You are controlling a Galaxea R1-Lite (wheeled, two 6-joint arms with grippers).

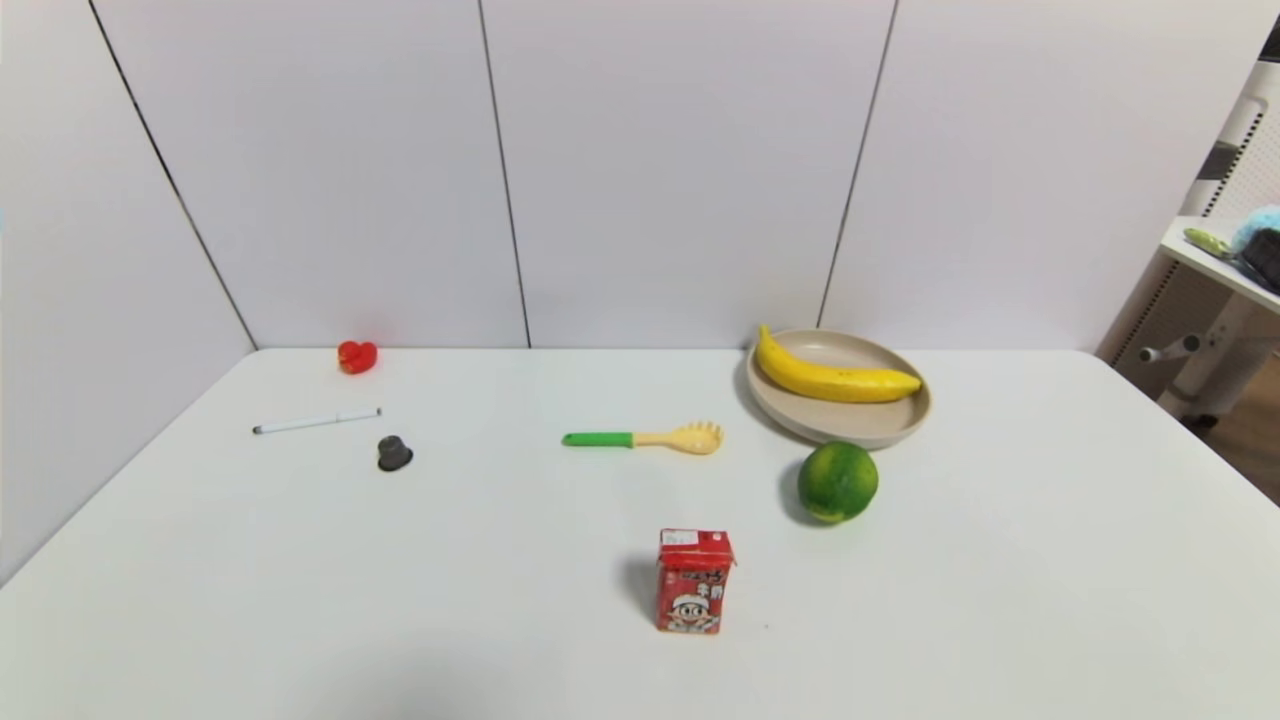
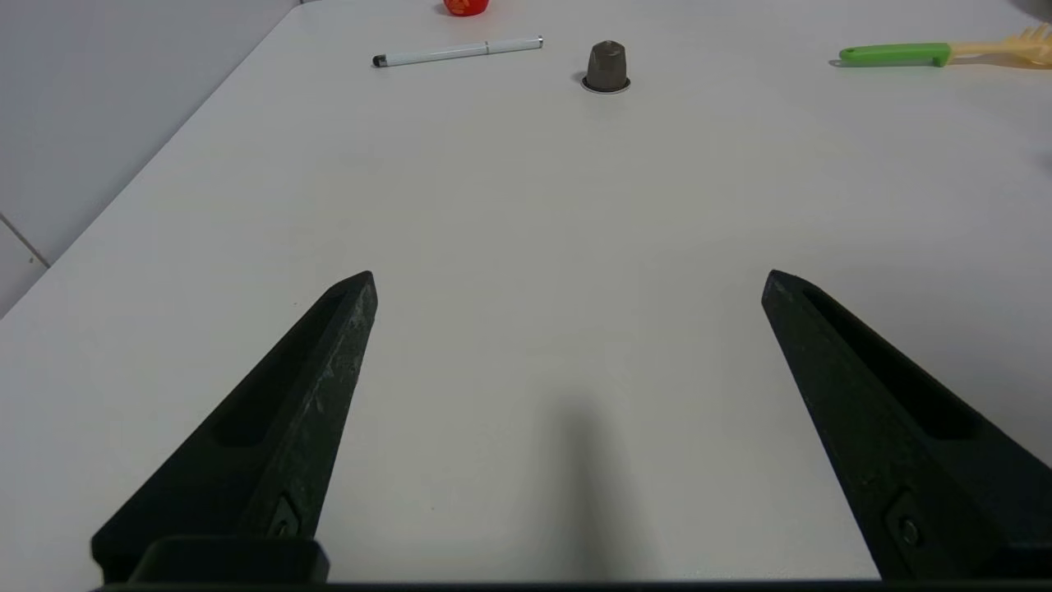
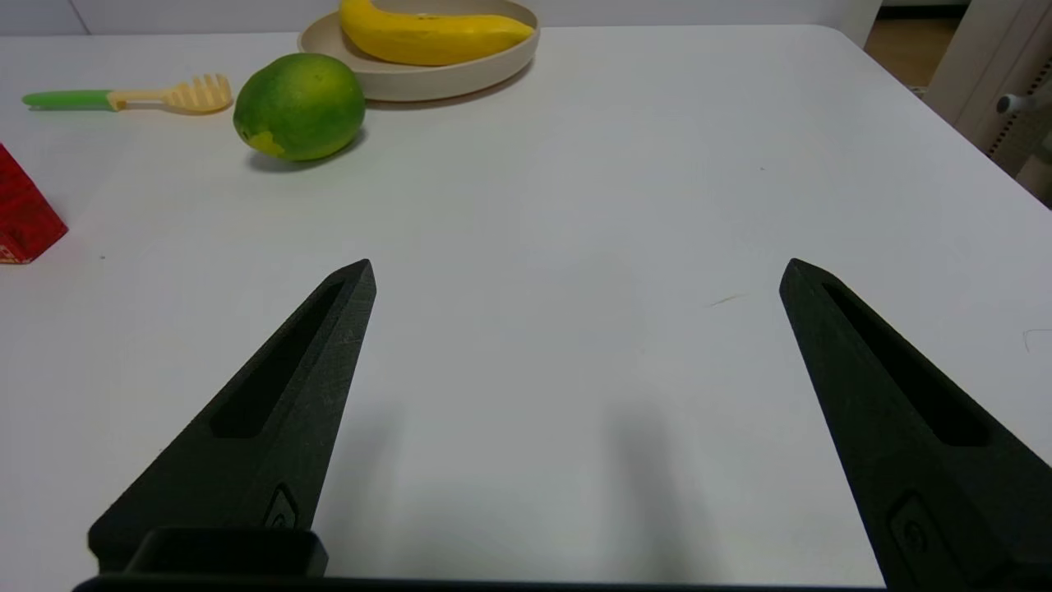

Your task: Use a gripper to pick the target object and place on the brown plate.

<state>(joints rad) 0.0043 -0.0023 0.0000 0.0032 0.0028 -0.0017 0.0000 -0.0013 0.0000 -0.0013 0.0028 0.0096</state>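
Note:
The yellow banana point(image 1: 832, 377) lies inside the beige-tan plate point(image 1: 870, 428) at the back right of the white table. Both also show in the right wrist view, the banana point(image 3: 431, 34) on the plate point(image 3: 427, 78). Neither gripper shows in the head view. My left gripper point(image 2: 569, 279) is open and empty over bare table near the front left. My right gripper point(image 3: 577, 270) is open and empty over bare table near the front right, well short of the plate.
A green citrus fruit point(image 1: 837, 482) sits just in front of the plate. A red drink carton point(image 1: 693, 581) stands front centre. A green-handled yellow fork point(image 1: 645, 438), a dark capsule point(image 1: 394, 454), a white pen point(image 1: 316, 421) and a red toy point(image 1: 357, 356) lie left.

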